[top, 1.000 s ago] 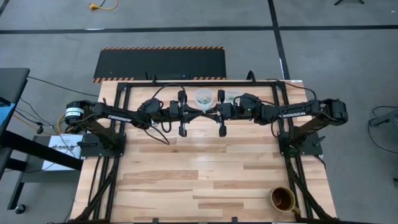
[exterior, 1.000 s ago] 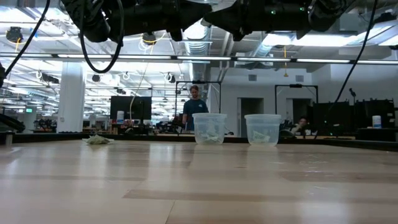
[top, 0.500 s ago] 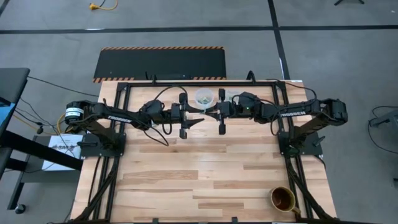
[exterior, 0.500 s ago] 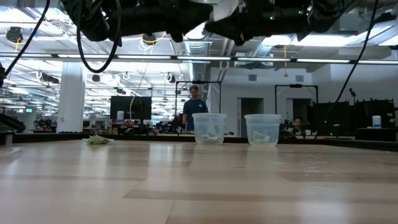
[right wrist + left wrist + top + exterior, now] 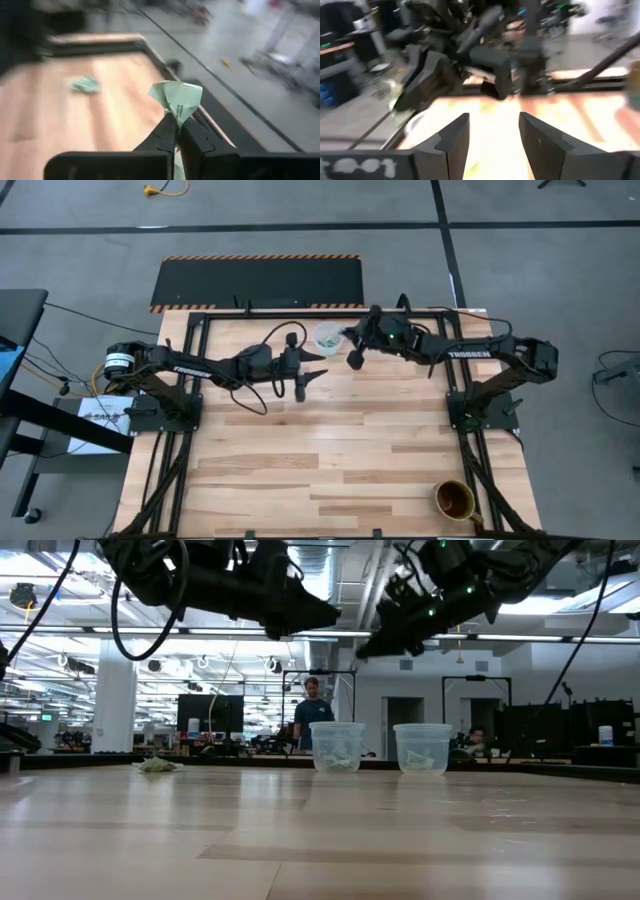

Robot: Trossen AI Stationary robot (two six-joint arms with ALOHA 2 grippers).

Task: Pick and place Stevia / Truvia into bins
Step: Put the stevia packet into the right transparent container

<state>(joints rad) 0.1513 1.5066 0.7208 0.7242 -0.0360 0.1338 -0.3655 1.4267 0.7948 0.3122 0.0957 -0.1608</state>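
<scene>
**Right arm lowers a green packet toward the bins**

Near the table's front edge, an amber cup (image 5: pixel 455 499) stands alone on the bare wooden table (image 5: pixel 320 450), well apart from the work. Farther back, both dark arms hang above the boards. The left gripper (image 5: pixel 492 135) hovers with its fingers (image 5: pixel 451 137) spread apart and nothing between them, pointing toward the right arm. Just beyond it, the right gripper (image 5: pixel 175 131) is clamped on a crumpled pale green sweetener packet (image 5: pixel 176 100), pinched at its lower corner and held in the air. Seen from above, that gripper (image 5: pixel 352 348) sits just beside the left bin (image 5: pixel 327 336). At the table's far side, the two clear bins stand side by side, the left bin (image 5: pixel 337 747) and the right bin (image 5: pixel 424 748), each with packets lying inside. Another loose green packet (image 5: pixel 156 765) lies on the boards off to the left of the bins, near the far edge. In the room behind, a person (image 5: pixel 312 712) stands facing the table.
</scene>
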